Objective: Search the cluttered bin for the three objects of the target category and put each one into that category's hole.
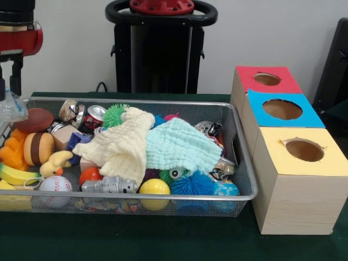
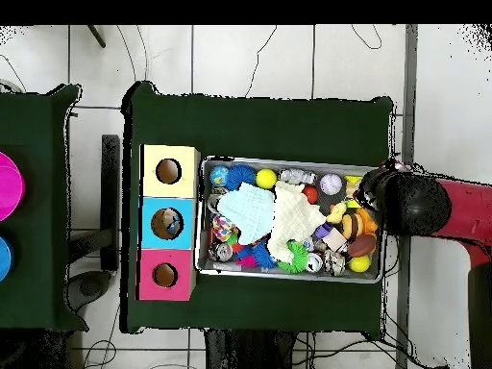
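- The wire bin (image 1: pixel 239 163) sits on the green worktop (image 1: pixel 163 239), heaped with toys; a yellow cloth (image 1: pixel 122 144) and a mint cloth (image 1: pixel 182 144) lie side by side over the middle.
- From the front, a baseball (image 1: pixel 54 185), a yellow ball (image 1: pixel 154 187), a blue spiky ball (image 1: pixel 193 185), a toy burger (image 1: pixel 38 148) and a crushed can (image 1: pixel 95 116) show around the cloths.
- Just beside the bin stand three boxes with round holes: red box (image 1: pixel 266 80), blue box (image 1: pixel 281 109), yellow box (image 1: pixel 303 149).
- The overhead view alone shows something lying inside the blue box's hole (image 2: pixel 167 223).
- The red arm (image 2: pixel 452 207) hangs over the bin's burger end; the front view catches only part of it at the edge.
- Neither view shows the tool clearly; whether it is open or closed I cannot tell.
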Controlling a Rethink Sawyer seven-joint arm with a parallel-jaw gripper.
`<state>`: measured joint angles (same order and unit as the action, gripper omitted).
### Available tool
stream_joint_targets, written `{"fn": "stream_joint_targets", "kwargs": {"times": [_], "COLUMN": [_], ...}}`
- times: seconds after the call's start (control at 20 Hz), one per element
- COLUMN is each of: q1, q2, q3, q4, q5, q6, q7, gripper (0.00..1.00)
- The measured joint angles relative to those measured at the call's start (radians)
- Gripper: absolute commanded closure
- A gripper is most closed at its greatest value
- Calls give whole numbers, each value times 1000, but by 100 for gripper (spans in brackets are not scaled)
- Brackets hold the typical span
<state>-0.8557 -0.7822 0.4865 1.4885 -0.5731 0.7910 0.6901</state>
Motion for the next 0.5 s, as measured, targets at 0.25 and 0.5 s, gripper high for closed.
{"fn": "stream_joint_targets", "kwargs": {"times": [0.25, 0.5], "q1": [53, 119], "q2": [2, -14], "q3": [-48, -83], "q4": [-45, -77], "q5": [-11, -12], "q6": [83, 213], "q7": [0, 0], "gripper": [100, 100]}}
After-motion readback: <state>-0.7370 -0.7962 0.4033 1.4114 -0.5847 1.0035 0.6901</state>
